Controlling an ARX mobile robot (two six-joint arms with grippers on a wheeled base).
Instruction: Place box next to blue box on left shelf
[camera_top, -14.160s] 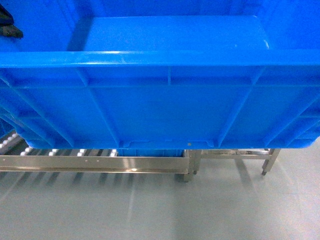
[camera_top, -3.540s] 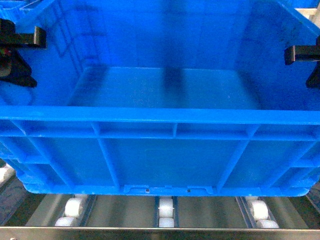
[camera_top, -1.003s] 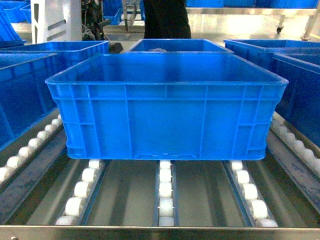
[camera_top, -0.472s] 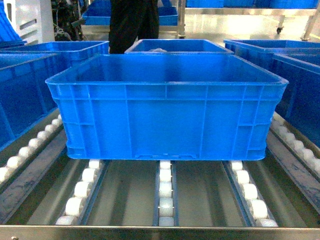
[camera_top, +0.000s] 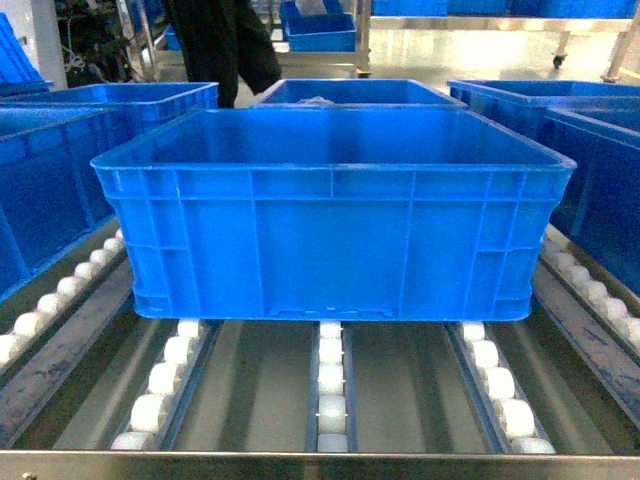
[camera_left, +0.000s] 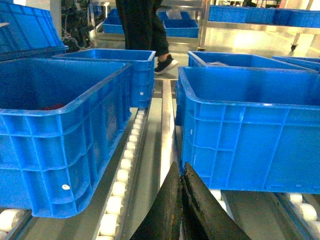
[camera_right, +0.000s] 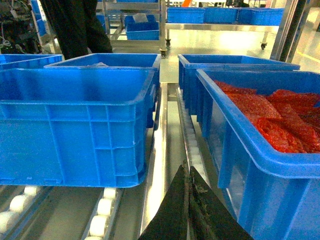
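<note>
Box (camera_top: 333, 215) sits on left shelf (camera_top: 330, 375) rollers, centre lane, long axis across my view. Left gripper (camera_left: 183, 210) low, box ahead and to its right; right gripper (camera_right: 190, 210) low, box ahead and to its left. Both pairs of jaws pressed together, holding nothing. Neither arm nearer, I judge. Count: one placed box, two neighbour crates left (camera_left: 60, 125), two right, nearest with red fill (camera_right: 270, 125), one behind.

bright blue ribbed box (camera_top: 333, 215) on steel-grey left shelf (camera_top: 250, 385) with white rollers (camera_top: 331, 380); red contents (camera_right: 270, 117) in neighbouring blue crate (camera_right: 260, 165).
</note>
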